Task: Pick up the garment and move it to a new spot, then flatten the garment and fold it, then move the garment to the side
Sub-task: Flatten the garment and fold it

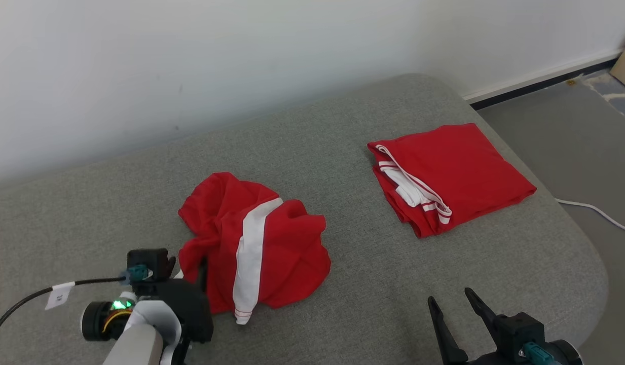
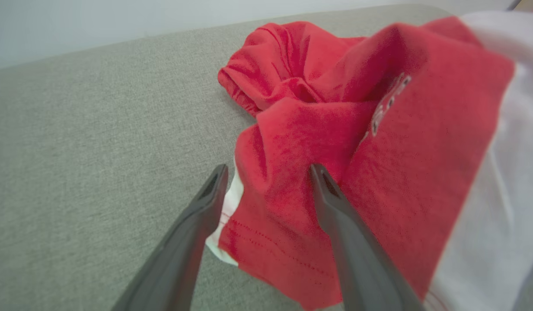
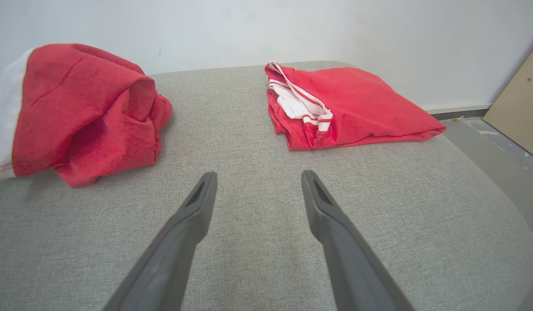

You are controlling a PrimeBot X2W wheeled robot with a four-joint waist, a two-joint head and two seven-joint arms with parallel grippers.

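Lower left, the left gripper (image 1: 198, 271) sits at the near-left edge of the crumpled garment (image 1: 256, 238). In the left wrist view this gripper (image 2: 268, 167) has its jaws spread, with the red hem of the crumpled garment (image 2: 422, 151) lying between the two fingers and not pinched. Whether a finger touches the cloth cannot be told. Lower right, the right gripper (image 1: 449, 295) hovers over bare grey upholstery (image 1: 342, 142), jaws likewise spread and holding nothing (image 3: 258, 174). The crumpled garment (image 3: 84, 116), red with a broad white stripe, lies heaped left of centre. A folded garment (image 1: 459, 172), red with white trim, lies flat well apart, toward the cushion's far right corner (image 3: 357, 103). A white cable (image 1: 596, 213) crosses the floor beyond.
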